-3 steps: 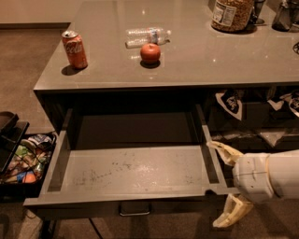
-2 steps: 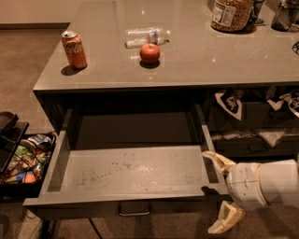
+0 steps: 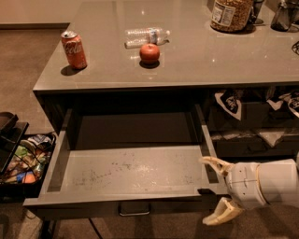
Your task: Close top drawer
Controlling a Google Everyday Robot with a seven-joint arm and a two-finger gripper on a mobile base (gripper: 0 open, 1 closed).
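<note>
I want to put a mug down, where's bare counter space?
Bare countertop lies between can and apple, and from the apple right to the jar. Far right is crowded. The gripper straddles the top drawer's right front corner.

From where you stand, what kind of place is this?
Probably an office kitchenette or break room: a grey counter holds a soda can, an apple and a food jar. The tool is at the front right corner of the open top drawer.
</note>
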